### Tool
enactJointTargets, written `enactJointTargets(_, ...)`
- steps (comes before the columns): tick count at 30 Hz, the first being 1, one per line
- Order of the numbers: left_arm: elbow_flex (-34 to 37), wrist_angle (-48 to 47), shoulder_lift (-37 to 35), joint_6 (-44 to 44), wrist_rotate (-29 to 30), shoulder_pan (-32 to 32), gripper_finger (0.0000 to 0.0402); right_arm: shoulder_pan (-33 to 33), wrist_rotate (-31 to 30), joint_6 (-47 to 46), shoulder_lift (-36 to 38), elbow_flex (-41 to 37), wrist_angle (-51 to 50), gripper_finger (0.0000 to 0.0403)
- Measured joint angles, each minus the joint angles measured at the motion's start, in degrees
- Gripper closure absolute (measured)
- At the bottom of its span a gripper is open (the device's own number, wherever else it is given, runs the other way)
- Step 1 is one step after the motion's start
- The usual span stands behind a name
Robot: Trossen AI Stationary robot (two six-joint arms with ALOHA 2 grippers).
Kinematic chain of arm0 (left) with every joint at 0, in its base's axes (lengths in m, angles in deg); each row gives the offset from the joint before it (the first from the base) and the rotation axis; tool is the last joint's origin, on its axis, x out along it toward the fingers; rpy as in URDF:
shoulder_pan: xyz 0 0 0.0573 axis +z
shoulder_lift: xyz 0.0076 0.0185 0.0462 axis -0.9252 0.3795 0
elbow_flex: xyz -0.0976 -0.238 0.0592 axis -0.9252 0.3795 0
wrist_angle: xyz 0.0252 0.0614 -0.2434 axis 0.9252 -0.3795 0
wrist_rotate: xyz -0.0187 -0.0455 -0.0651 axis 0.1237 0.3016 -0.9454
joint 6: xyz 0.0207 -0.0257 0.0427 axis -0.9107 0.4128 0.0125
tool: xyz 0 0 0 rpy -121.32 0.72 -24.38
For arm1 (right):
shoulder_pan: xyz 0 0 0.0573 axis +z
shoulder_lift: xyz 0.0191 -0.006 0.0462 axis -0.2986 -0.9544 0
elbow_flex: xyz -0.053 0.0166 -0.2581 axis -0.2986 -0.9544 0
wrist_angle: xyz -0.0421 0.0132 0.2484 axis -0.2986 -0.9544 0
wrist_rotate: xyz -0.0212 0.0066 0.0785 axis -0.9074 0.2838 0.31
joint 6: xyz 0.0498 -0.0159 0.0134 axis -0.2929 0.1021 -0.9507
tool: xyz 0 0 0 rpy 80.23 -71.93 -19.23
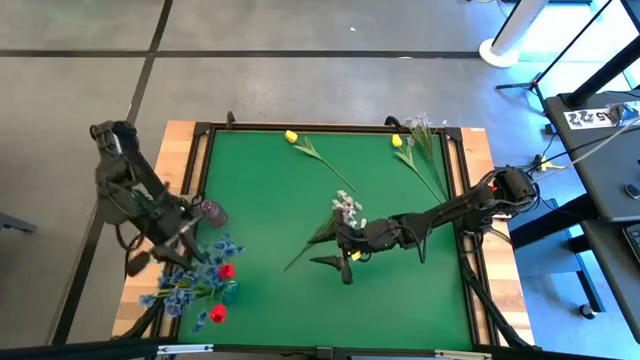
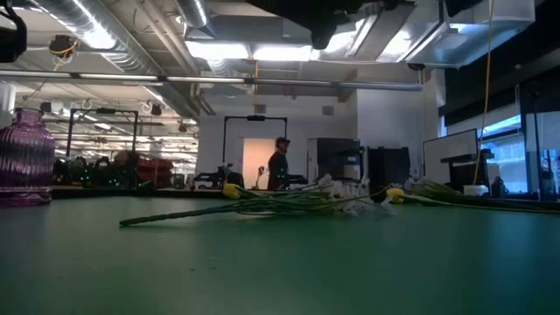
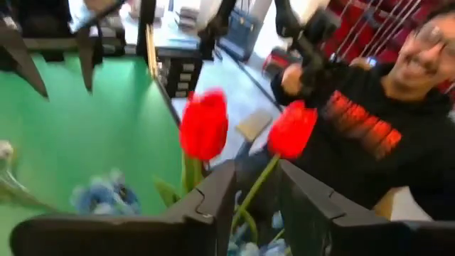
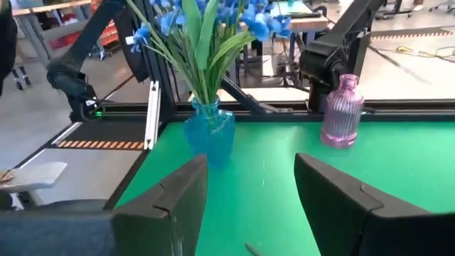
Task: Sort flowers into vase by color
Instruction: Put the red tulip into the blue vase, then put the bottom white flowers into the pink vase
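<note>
From overhead I see my left gripper (image 1: 192, 240) at the table's near left corner, over the blue vase (image 1: 228, 292) that carries the blue blossoms (image 1: 185, 285) and two red tulips (image 1: 226, 271). Only the left wrist camera tells me its fingers (image 3: 213, 195) are spread, with a red tulip's stem (image 3: 250, 193) running up through the gap between them; whether either finger touches it I cannot tell. That view also catches a person in a dark sweatshirt (image 3: 377, 135) just beyond the table edge. My right gripper (image 1: 345, 255) sits mid-table beside the white blossom cluster (image 1: 346, 208), and its wrist camera shows the fingers (image 4: 334, 199) parted with nothing between them, looking across bare green mat (image 4: 263, 178) to the blue vase (image 4: 210, 131) and a purple vase (image 4: 342, 112) by the far rail. The low camera shows part of a gripper at its top edge, stems lying flat (image 2: 262, 206) and the purple vase (image 2: 24, 157) at the left. Two yellow tulips (image 1: 291, 136) and a pale cluster (image 1: 420, 125) lie near the far edge of the table. The mat's near middle and right are open; the left corner is crowded with vases and arm.
</note>
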Motion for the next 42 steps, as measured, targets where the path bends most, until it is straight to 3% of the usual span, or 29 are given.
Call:
enactJointTargets(4,-5.52,1.78,-0.01,-10.09,5.44,0.02,0.0302,0.0,-0.69,3.52,0.0,0.0,-1.52,0.0194)
enactJointTargets(9,-6.25,6.27,0.44,-22.12,22.46,2.45,0.0308,-0.16,-13.4,5.5,0.0,0.0,-15.58,0.0194)
enactJointTargets(12,-6.25,5.52,3.12,-21.2,25.9,8.9,0.0309,-0.86,-18.62,3.83,0.0,0.0,-27.54,0.0194)
enactJointTargets(15,-6.2,5.28,6.7,-19.16,22.85,18.13,0.0303,-2.43,-18.77,0.26,0.0,0.0,-39.44,0.0194)
enactJointTargets(19,-6.14,4.2,11.8,-18.11,13.64,31.76,0.029,-5.12,-14.15,-6.84,0.0,-0.02,-51.04,0.0194)
enactJointTargets(23,-6.14,3.56,18.76,-17.98,3.53,44.39,0.0274,-5.78,-10.84,-9.43,-0.71,-0.02,-54.7,0.0194)
enactJointTargets(26,-6.14,3.9,24.88,-18.0,0.41,50.67,0.0263,-5.54,-11.44,-9.42,-3.06,-0.02,-53.86,0.0194)
enactJointTargets(30,-6.12,4.32,33.47,-18.33,-1.25,54.07,0.0254,-5.7,-12.08,-9.4,-7.87,-0.02,-47.13,0.0194)
enactJointTargets(38,-5.98,5.58,43.15,-18.22,-2.77,51.97,0.0252,-5.79,-16.44,-5.9,-11.27,0.02,-26.25,0.0194)
enactJointTargets(42,-4.59,6.0,43.69,-15.11,-2.77,50.85,0.0252,-6.01,-16.53,-6.68,-8.47,-0.11,-27.42,0.0194)
